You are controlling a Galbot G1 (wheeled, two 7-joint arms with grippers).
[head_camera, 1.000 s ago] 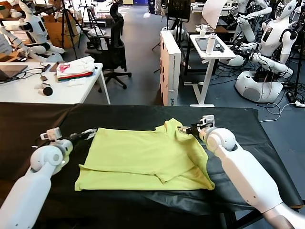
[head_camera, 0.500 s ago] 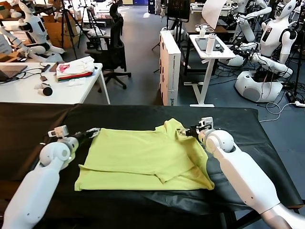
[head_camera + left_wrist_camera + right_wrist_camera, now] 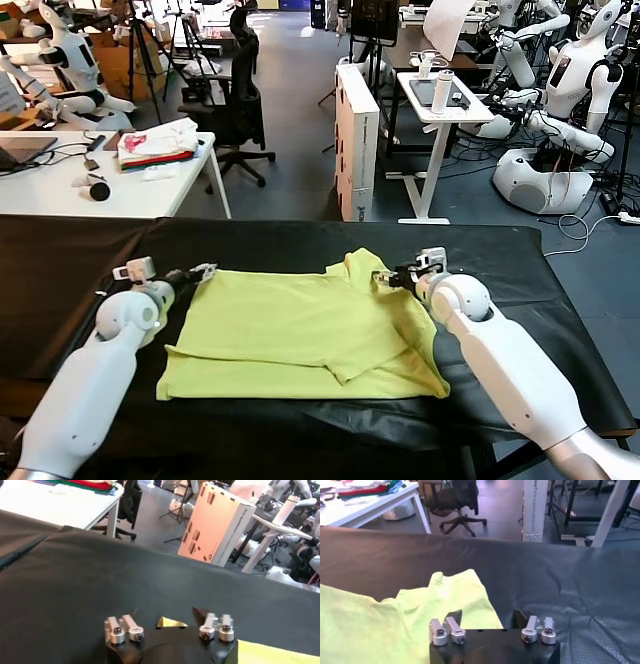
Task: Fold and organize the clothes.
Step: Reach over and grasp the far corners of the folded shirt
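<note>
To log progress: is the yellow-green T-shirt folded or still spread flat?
Partly folded. The T-shirt lies on the black table, its right side and sleeve doubled over.

The light yellow-green short-sleeved cotton T-shirt (image 3: 300, 335) lay flat on the black-covered table (image 3: 560, 330), roughly at its middle, partly folded: its right side doubled over itself, a rumpled peak toward the far edge.

Both wrist views are showing the fingertips of the left gripper (image 3: 170, 630) and right gripper (image 3: 492, 630); the T-shirt (image 3: 270, 652) is perhaps running under them.
</note>
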